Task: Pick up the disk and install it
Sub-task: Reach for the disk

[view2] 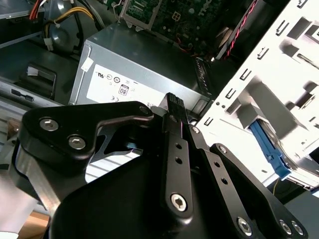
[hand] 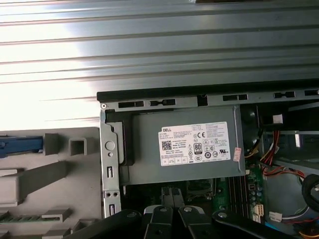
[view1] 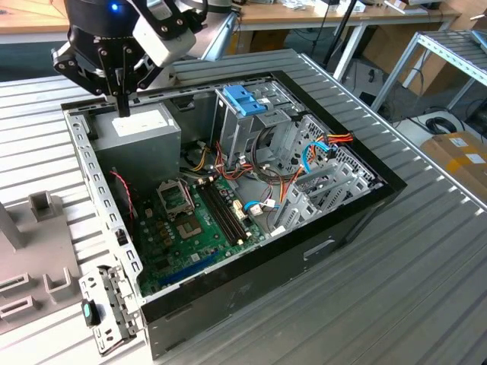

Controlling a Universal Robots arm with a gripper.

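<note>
Gripper (view2: 174,103) links are looming closest in both wrist views, fingertips (hand: 168,194) pressed together with nothing between them, hanging just above the supply (hand: 189,149) inside the open case (view1: 365,205). Judging by its blue rail, the disk (hand: 20,144) seems to be sitting outside the case, in the grey fixture (hand: 60,172) beside the case wall, well apart from the gripper; its face is hidden. Trouble is lying in those narrow jaws: dropping onto the disk like this, they would be striking its edge or the fixture instead of straddling it. Swinging low across the case wall could be catching metal. Mistaking the blue latch (view1: 245,100) on the cage (view1: 259,133) for the rail would be sending the arm astray. In the exterior view the arm is pointing straight down over the case's far corner at that view's left.
</note>
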